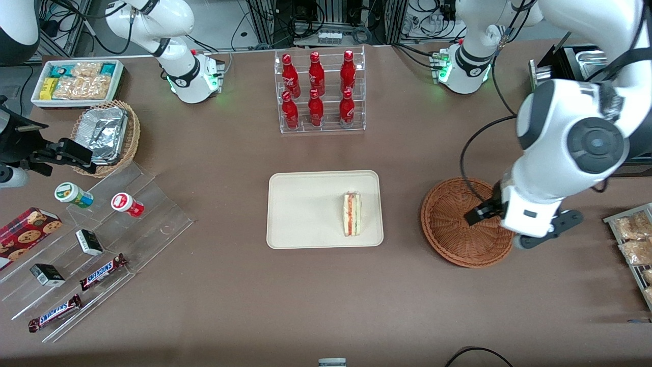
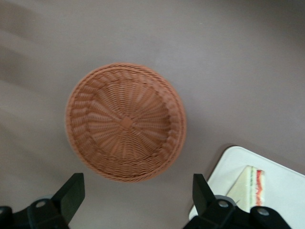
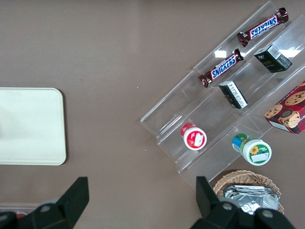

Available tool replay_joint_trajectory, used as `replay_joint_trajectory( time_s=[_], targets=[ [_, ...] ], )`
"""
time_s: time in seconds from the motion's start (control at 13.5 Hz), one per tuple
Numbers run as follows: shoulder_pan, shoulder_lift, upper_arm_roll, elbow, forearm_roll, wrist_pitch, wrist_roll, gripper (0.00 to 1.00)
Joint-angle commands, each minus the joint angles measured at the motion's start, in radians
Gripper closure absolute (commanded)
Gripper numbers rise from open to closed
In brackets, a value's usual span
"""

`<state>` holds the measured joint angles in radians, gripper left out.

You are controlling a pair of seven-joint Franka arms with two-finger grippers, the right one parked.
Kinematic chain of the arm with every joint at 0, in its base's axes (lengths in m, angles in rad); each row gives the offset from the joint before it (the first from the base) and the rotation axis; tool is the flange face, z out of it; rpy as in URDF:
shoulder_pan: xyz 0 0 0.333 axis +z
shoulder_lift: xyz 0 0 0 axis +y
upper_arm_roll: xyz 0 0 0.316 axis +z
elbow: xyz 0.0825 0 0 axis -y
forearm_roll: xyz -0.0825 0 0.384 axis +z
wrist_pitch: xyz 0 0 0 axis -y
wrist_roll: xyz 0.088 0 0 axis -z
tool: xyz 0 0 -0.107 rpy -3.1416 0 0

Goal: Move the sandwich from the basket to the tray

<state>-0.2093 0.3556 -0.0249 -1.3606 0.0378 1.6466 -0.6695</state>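
The sandwich [image 1: 352, 213] lies on the cream-white tray [image 1: 305, 204], near the tray's edge that faces the basket. The reddish-brown wicker basket [image 1: 453, 219] stands beside the tray, toward the working arm's end, and holds nothing. My left gripper [image 1: 524, 219] hangs high over the basket. In the left wrist view the gripper [image 2: 138, 200] is open with nothing between its fingers [image 2: 71, 193]. The same view shows the empty basket [image 2: 126, 121], a corner of the tray [image 2: 281, 186] and the sandwich [image 2: 250, 188].
A clear rack of red bottles [image 1: 318, 92] stands farther from the front camera than the tray. Toward the parked arm's end are a tan basket of foil containers [image 1: 107, 135], a white bin of snacks [image 1: 76, 81] and a clear stepped stand [image 1: 102, 244]. Snack packets [image 1: 631, 234] lie at the working arm's end.
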Motion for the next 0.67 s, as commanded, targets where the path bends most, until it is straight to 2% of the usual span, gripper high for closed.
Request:
replay_joint_trajectory(
  time_s=[0.0,0.3,0.59],
  targets=[
    [0.068,-0.049,-0.009,0.008,-0.015,-0.066,0.089,0.0],
    [0.178,-0.131,-0.015,-0.008,-0.05,-0.155,0.249,0.0],
    [0.221,-0.185,-0.017,-0.011,-0.058,-0.235,0.479,0.0]
  ],
)
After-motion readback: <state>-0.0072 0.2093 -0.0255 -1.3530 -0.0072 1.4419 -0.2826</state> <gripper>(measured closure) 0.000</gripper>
